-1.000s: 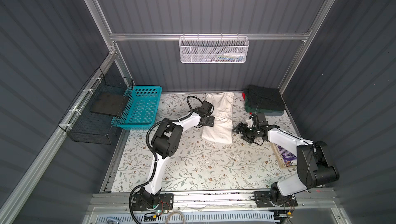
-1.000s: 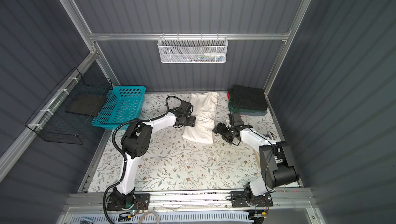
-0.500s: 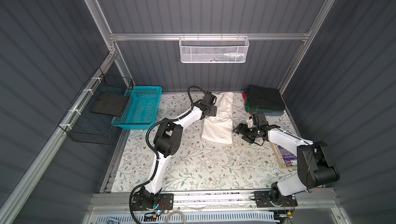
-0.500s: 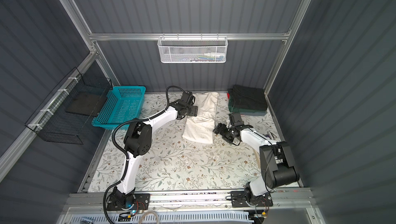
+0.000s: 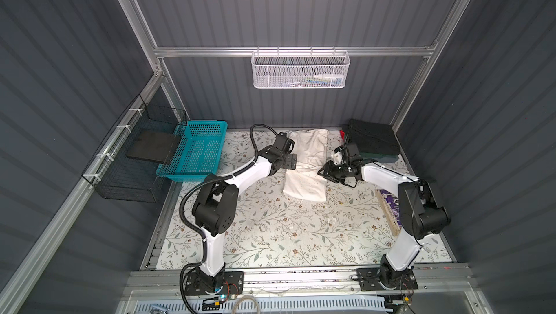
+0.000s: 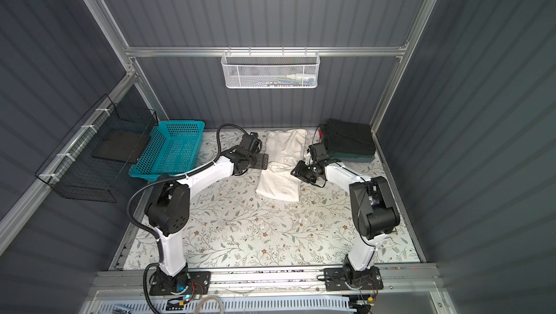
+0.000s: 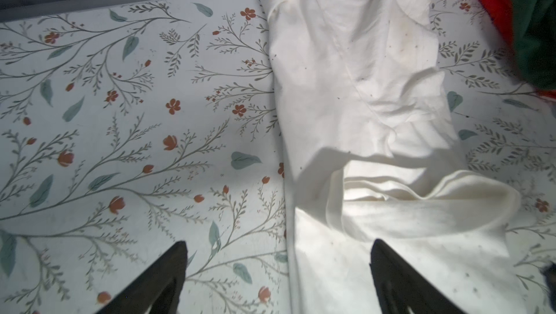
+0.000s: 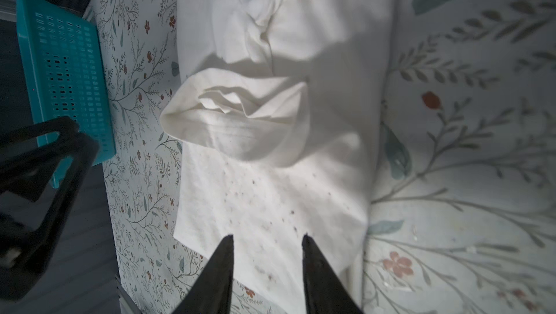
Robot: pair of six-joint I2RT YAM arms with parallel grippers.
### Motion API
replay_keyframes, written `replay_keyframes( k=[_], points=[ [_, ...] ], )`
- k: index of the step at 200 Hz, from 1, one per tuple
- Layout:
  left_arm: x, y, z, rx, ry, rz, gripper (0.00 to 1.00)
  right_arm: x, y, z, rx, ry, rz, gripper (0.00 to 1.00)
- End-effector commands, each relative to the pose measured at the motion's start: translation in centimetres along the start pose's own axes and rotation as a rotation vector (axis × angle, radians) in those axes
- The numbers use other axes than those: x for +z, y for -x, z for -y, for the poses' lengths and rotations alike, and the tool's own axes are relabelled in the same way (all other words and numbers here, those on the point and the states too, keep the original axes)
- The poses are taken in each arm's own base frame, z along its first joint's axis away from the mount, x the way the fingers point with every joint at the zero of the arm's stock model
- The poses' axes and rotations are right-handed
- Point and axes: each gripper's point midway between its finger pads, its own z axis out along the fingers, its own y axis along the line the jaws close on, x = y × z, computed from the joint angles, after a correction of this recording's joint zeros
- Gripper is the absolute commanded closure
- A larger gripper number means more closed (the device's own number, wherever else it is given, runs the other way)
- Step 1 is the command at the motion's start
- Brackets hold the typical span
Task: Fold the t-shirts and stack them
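The off-white t-shirt [image 5: 307,162] [image 6: 282,165] lies folded into a long narrow strip at the back middle of the table, with a rumpled loop of cloth [image 7: 421,207] [image 8: 240,117] across its middle. My left gripper [image 5: 290,159] [image 7: 278,244] is open wide at the strip's left edge, one finger over the table and one over the cloth, holding nothing. My right gripper [image 5: 324,174] [image 8: 267,237] hovers over the strip's right side with a narrow gap between its jaws and nothing in it. Folded t-shirts [image 5: 371,141] [image 6: 349,141], black on dark green and red, are stacked at the back right.
A teal basket [image 5: 198,150] stands at the back left beside a black wire basket [image 5: 141,153] on the left wall. A white mesh basket [image 5: 301,70] hangs on the back wall. A purple book [image 5: 391,207] lies by the right edge, under my right arm.
My left gripper went toward the back along the shirt's left edge, came part way back and opened wider. My right gripper's jaws narrowed while it moved left and toward the back, over the shirt's right side.
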Motion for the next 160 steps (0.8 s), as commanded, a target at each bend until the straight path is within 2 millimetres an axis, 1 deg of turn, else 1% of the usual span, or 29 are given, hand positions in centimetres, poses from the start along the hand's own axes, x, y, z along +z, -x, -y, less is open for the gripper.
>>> replay_keyframes(
  k=[1,7,9,13,41,59,79,102,116,133,144,160],
  points=[
    [-2.1,0.9,-0.9,-0.058,0.006,0.059,0.02,1.9,-0.1,-1.3,-0.026,0.031,-0.059,0.62],
    [-2.6,1.2,-0.9,-0.061,0.005,0.071,0.01,2.5,-0.2,-1.4,-0.027,0.031,-0.071,0.62],
    [-2.4,0.1,-1.2,-0.056,0.015,0.049,0.01,2.7,-0.2,-1.5,-0.027,0.034,-0.072,0.62],
    [-2.4,-0.3,-1.4,-0.055,0.021,0.042,0.01,3.0,-0.2,-1.5,-0.03,0.035,-0.077,0.62],
    [-3.1,-0.9,-1.8,-0.052,0.024,0.037,0.01,5.4,-0.3,-2.3,-0.034,0.057,-0.111,0.62],
    [-3.2,-1.4,-1.8,-0.056,0.018,0.027,0.01,6.5,0.3,-2.7,-0.038,0.067,-0.106,0.62],
    [-2.9,-1.9,-1.2,-0.048,-0.014,0.008,0.01,7.4,1.7,-2.8,-0.036,0.065,-0.068,0.62],
    [-2.7,-2.5,-1.3,-0.033,-0.01,-0.018,0.01,8.5,3.3,-3.2,-0.036,0.073,-0.055,0.62],
    [-3.0,-2.5,-1.4,-0.03,-0.008,-0.016,0.01,9.1,4.1,-3.5,-0.037,0.08,-0.049,0.63],
    [-3.3,-2.6,-1.5,-0.025,-0.008,-0.013,0.01,9.4,5.4,-3.5,-0.034,0.077,-0.019,0.62],
    [-3.4,-2.8,-1.5,-0.022,-0.011,-0.017,0.01,9.4,6.2,-3.2,-0.022,0.072,-0.002,0.61],
    [-3.4,-3.2,-1.5,-0.017,-0.017,-0.029,0.01,8.9,7.5,-2.8,0.0,0.077,0.02,0.59]
  ],
)
